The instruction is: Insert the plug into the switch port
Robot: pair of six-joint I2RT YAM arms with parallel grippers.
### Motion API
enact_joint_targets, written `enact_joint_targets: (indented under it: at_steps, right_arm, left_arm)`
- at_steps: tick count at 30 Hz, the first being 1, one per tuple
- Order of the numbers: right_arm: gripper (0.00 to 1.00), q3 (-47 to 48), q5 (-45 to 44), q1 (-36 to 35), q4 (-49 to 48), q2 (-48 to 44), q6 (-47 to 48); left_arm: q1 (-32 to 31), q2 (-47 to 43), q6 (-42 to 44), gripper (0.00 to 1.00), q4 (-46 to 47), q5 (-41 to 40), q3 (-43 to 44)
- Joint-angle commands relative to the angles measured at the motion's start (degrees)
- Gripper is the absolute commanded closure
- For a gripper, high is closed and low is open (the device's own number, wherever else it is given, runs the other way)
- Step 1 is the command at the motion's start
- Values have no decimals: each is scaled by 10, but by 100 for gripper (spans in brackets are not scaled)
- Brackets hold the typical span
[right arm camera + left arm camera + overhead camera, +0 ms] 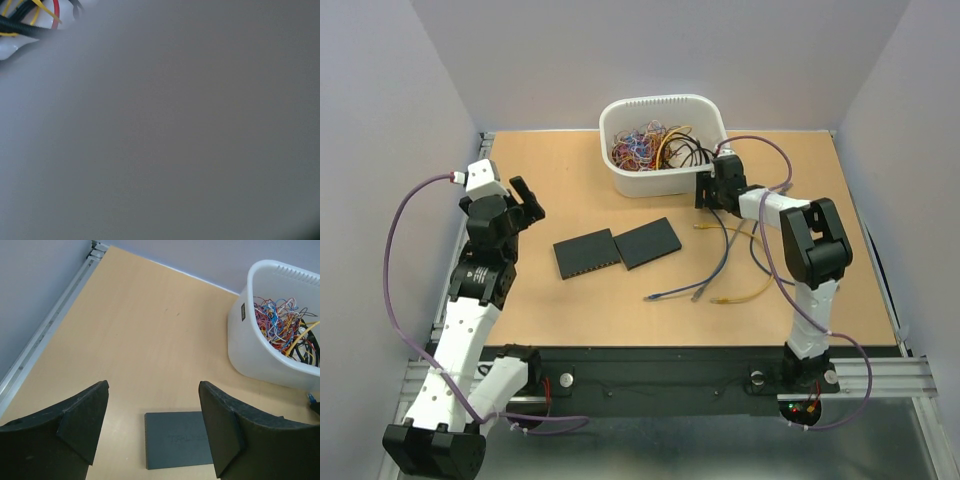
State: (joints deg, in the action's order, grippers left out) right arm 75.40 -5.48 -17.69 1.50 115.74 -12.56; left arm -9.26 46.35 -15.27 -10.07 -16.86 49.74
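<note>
Two flat black switches lie side by side mid-table, the left switch (587,253) and the right switch (648,243). One switch (177,440) shows below and between my left fingers. Loose cables with plugs lie to their right: a grey one (685,292), a yellow one (745,295) and a blue one (760,255). My left gripper (525,200) (152,387) is open and empty, above the table left of the switches. My right gripper (705,190) is close against the front right corner of the white bin (665,180). Its wrist view is almost all grey blur and its fingers are hidden.
The white bin (265,350) at the back centre holds a tangle of coloured cables (650,145), which also show in a corner of the right wrist view (20,20). An aluminium rail (45,335) borders the table's left edge. Grey walls enclose the table.
</note>
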Motion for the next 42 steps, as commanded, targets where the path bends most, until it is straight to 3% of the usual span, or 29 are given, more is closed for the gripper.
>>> enact_joint_targets:
  at_steps: [1,5,8,13,22,28,38,42]
  right_arm:
    - [32,41,-20,-4,13,22,7]
    - [40,41,-23,-7,16,32,7]
    - [55,32,-30,-10,15,33,6]
    - [62,9,-26,-20,14,27,5]
    - [99,-36,-5,-30,9,19,-7]
    - [100,-64,8,-33,-3,-45,1]
    - [100,-143,51,-36,-5,-243,-35]
    - [100,-169,107,-37,-11,-309,-48]
  left_arm:
    - [2,2,9,18,17,12,-2]
    - [2,5,10,18,18,16,-2]
    - [2,6,10,19,18,17,-1]
    - [2,8,11,20,18,19,-1]
    - [2,12,12,21,19,24,0]
    - [2,12,12,22,19,26,0]
    - [2,-16,2,23,36,57,2]
    - [2,-55,-31,24,67,56,1]
